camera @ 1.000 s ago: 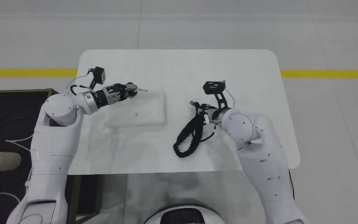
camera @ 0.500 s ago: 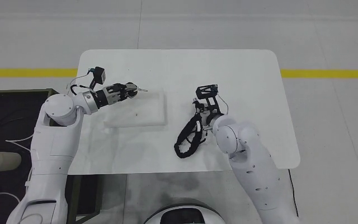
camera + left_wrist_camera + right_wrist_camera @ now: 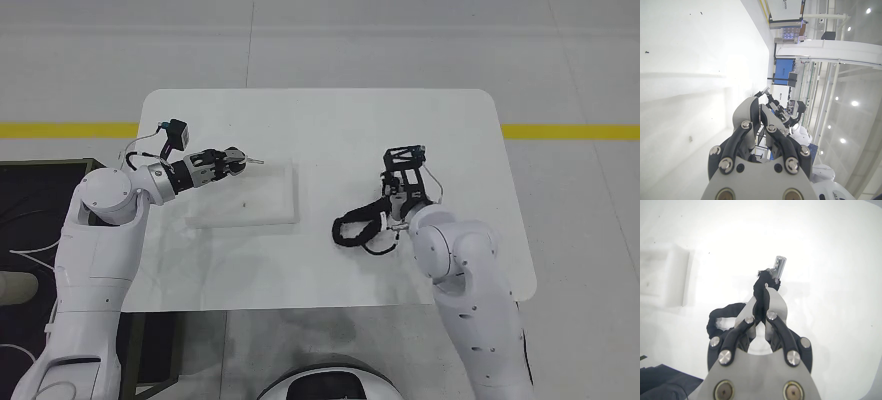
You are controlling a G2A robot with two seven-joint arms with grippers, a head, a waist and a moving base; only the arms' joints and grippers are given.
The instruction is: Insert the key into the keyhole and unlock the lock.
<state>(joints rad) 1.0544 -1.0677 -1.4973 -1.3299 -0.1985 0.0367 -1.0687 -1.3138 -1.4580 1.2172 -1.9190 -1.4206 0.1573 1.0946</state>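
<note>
My left gripper hovers over the far left corner of the white foam pad, shut on a small metal key whose tip points right. In the left wrist view the key's thin edge shows between the closed fingers. My right gripper is right of centre, shut on the black fabric-covered cable lock. The lock's loop trails toward the left on the table. In the right wrist view the silver lock cylinder sticks out past the right gripper.
The white table has rounded corners and open room along its far side and right end. The foam pad lies between the two arms. A dark mat lies on the floor beside the table's left edge.
The right arm has swung to the right and turned, dragging the black lock loop with it away from the foam pad. The left arm and key have stayed in place.
</note>
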